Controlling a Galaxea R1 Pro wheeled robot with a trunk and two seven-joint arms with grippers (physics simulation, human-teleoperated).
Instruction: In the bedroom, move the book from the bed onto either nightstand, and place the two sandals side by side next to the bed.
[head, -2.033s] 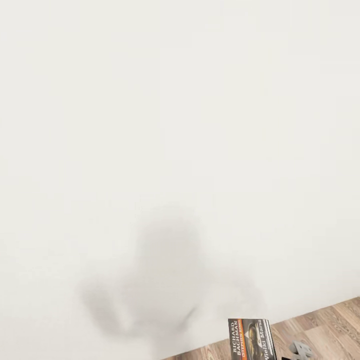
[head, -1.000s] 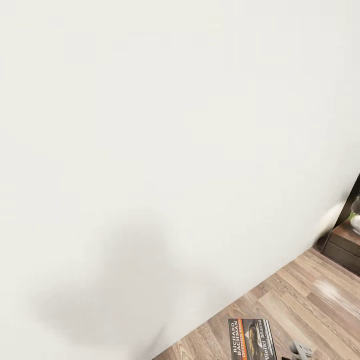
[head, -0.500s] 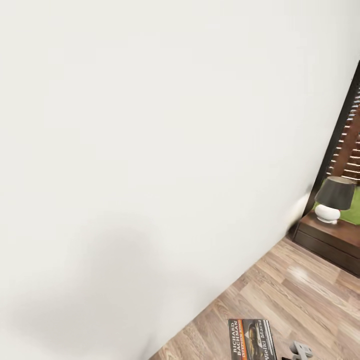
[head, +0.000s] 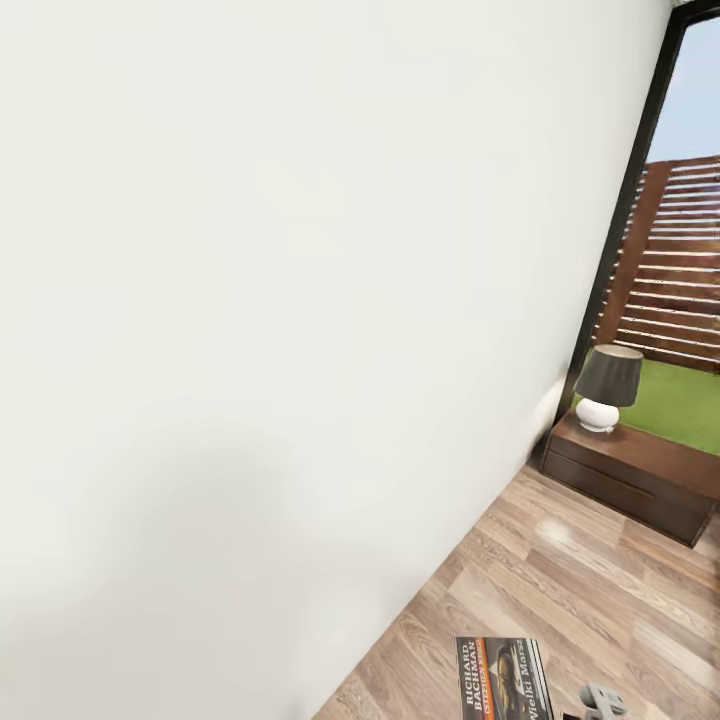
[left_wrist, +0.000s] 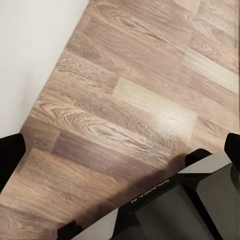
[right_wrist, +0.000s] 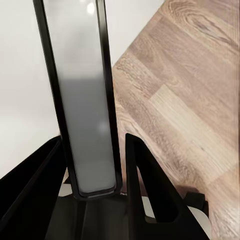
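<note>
Carrying book (head: 503, 678) off bed, right gripper (right_wrist: 95, 165) pinching it edge-on, at 5 o'clock in head view. Left gripper (left_wrist: 120, 150) spread, empty. Nightstand (head: 640, 470) at 3 o'clock; placing and sandals pending.

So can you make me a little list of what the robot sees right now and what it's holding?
place: beside a white wall, on a wood-plank floor
book: upright at the head view's bottom edge, cover with "Richard Bachman" facing the camera
right gripper: shut on the book, its edge between the two fingers
left gripper: over bare floor, state unclear
nightstand: far right by the window, a lamp on top
</note>
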